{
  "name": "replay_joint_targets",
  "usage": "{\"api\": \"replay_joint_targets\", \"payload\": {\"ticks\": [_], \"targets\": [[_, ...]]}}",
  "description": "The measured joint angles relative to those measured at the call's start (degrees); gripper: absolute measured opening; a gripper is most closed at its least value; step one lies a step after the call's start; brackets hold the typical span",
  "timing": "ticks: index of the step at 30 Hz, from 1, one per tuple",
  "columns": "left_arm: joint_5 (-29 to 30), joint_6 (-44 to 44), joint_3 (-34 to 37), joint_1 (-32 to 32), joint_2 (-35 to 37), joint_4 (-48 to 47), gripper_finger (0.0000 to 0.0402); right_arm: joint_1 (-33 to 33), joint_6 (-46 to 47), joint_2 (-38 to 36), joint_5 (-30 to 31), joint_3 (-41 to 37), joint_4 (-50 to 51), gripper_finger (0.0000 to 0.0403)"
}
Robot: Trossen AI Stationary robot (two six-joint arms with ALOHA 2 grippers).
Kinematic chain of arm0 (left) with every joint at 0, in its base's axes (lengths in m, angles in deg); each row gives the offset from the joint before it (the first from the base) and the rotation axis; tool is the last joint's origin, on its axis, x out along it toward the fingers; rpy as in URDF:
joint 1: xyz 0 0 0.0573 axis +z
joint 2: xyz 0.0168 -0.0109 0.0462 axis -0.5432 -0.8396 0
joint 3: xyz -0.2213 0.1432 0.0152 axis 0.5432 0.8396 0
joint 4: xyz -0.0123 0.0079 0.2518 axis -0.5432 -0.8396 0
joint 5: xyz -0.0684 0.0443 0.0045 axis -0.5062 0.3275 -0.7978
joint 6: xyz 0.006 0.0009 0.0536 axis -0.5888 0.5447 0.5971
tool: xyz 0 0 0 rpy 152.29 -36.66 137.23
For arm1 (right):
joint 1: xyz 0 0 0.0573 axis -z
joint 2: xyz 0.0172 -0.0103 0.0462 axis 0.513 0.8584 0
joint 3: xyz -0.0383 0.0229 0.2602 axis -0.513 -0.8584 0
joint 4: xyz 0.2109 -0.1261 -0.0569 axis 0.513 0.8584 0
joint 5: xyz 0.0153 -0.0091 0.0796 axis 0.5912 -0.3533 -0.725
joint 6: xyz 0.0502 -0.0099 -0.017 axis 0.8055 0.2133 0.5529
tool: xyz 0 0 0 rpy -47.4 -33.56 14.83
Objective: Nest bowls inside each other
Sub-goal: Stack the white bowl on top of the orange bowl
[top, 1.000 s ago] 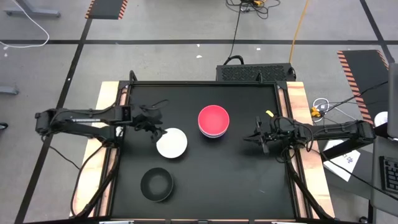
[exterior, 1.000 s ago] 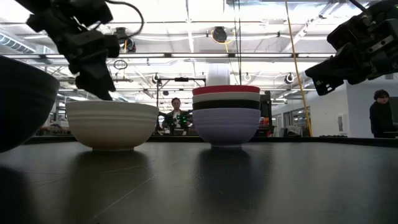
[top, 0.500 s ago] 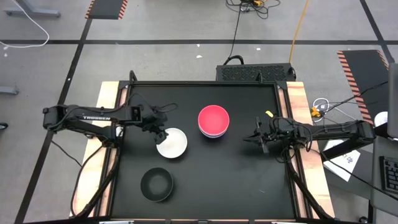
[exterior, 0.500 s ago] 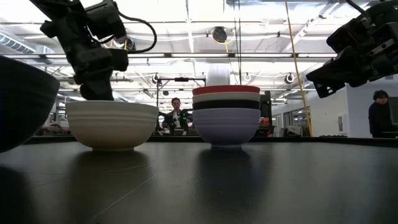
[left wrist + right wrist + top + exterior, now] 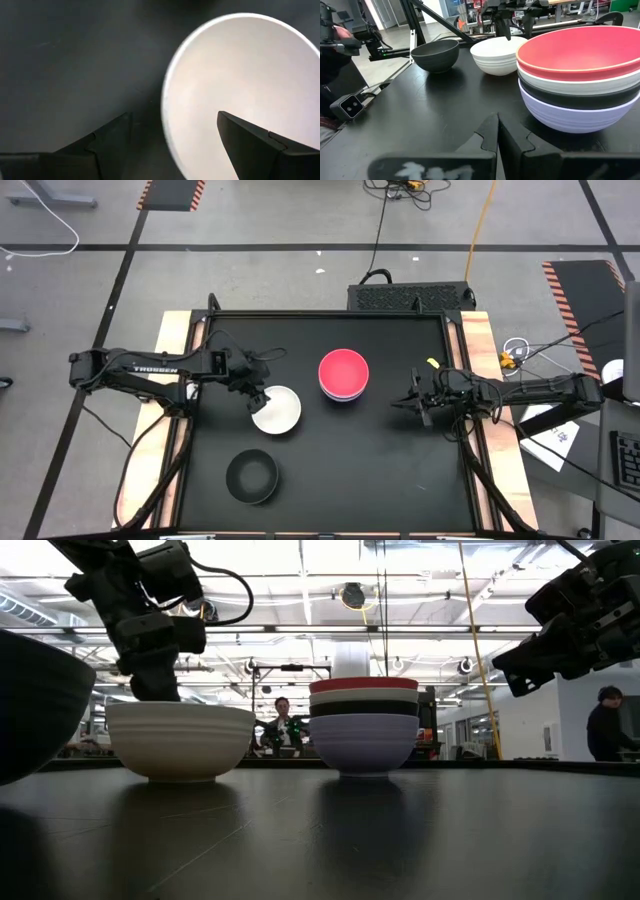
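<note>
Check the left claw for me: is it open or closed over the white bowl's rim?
Open. In the left wrist view the left claw straddles the white bowl rim, one finger inside, one outside, with gaps showing.

A black, matte-topped table [image 5: 330, 470] with bare wooden side rails carries three things. A loose white round plastic bowl [image 5: 276, 409] sits left of centre. Near it, toward the middle, stands a nested stack whose bottom piece, a lavender-purple round plastic bowl [image 5: 362, 744], rests on the surface; a black, a white and a red bowl sit inside it. A single black round plastic bowl [image 5: 252, 477] sits well apart, near the front edge.
</note>
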Motion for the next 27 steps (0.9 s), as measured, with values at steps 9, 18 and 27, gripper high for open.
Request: {"api": "replay_joint_targets", "payload": {"ticks": [9,18,27], "targets": [[-2.1,-0.2,0.0,0.0,0.0,-1.5,0.0294,0.0,0.0,0.0,0.0,0.0,0.0,0.0000],[0.6,-1.4,0.0,0.0,-1.2,-1.6,0.0294,0.0,0.2,0.0,0.0,0.0,-0.1,0.0000],[0.7,-1.2,0.0,0.0,-1.9,-1.6,0.0293,0.0,0.2,0.0,0.0,0.0,-0.4,0.0000]]}}
